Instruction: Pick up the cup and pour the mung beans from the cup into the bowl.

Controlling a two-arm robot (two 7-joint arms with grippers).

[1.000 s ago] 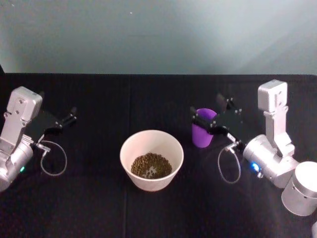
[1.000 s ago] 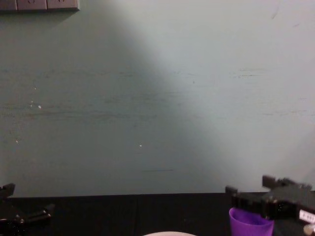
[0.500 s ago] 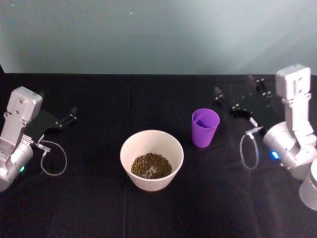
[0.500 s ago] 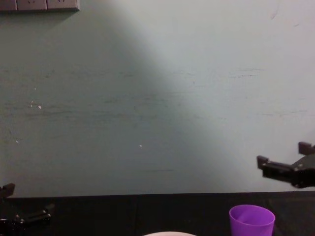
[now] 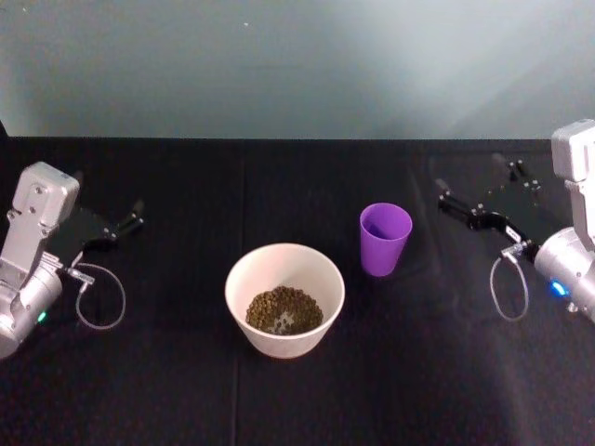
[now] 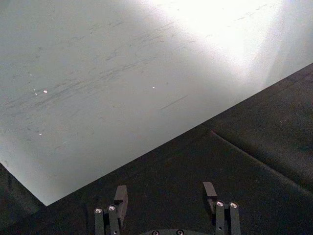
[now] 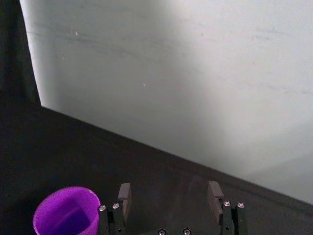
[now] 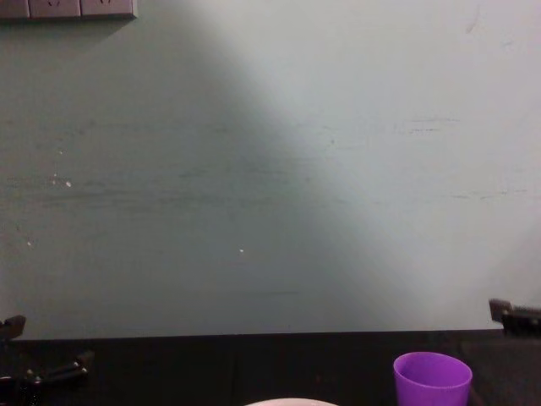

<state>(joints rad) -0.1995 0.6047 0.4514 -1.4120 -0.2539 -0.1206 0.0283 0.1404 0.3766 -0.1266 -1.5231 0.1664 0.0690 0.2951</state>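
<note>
Two grippers flank a dark surface [image 5: 186, 400], and neither holds anything. We see the cup [image 5: 385, 239] standing upright just right of the bowl [image 5: 284, 299], apart from it, its mouth open upward. The bowl holds a layer of mung beans [image 5: 284, 310], so we judge the pour done and the cup set down. The right gripper [image 5: 474, 199] hangs well to the right of the cup with its jaws spread; in the right wrist view the cup [image 7: 67, 211] sits off to one side of that gripper [image 7: 170, 195], outside the gap. The left gripper [image 5: 121, 218] rests parked at the far left with its jaws spread as well, shown again in the left wrist view [image 6: 165, 195].

Risks: the light cup would tip if a finger brushed its rim on any return sweep, and we cannot tell whether beans remain inside it. The bowl stands near enough that a toppled cup could strike its wall.

Room: open cloth lies all round both vessels; the back edge of the surface meets the wall [image 5: 297, 65] well behind them, and the right arm has free space to its outer side
</note>
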